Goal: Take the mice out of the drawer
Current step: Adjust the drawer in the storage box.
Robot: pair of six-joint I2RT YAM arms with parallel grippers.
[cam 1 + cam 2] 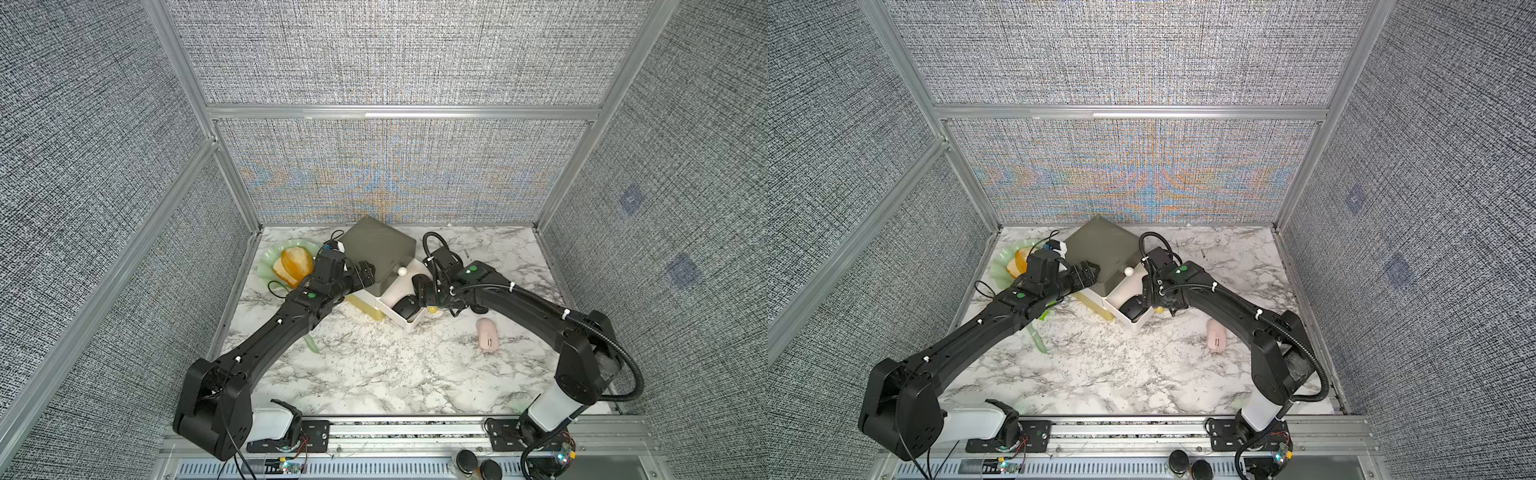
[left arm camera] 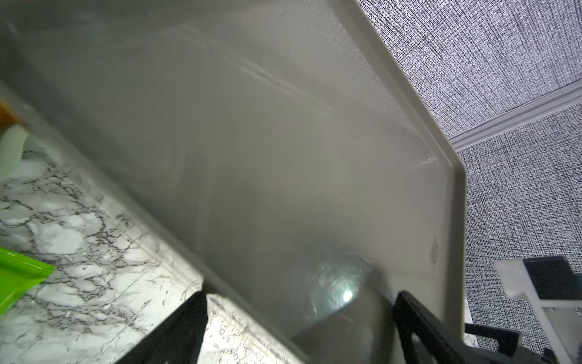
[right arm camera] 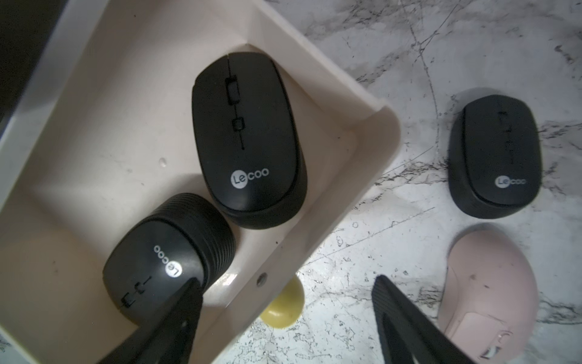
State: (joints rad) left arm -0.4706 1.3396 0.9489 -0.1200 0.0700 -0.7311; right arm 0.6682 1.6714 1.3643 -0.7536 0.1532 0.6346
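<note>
Marble tabletop [image 3: 393, 47] carried the pink mouse [image 3: 478, 283] and one black mouse [image 3: 494, 157]; two black mice [image 3: 248, 141] lay in the white drawer [image 3: 371, 132]. Your right gripper [image 3: 285, 282] stood wide and empty astride its front wall: you needed both fingers [image 3: 176, 315] inside, around the nearer mouse [image 3: 163, 264]

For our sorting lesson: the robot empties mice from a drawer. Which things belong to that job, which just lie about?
Job: open white drawer; two black oval mice inside; third black mouse and pale pink mouse on the marble table.
Lying about: pale green plate, bright green packet.
</note>
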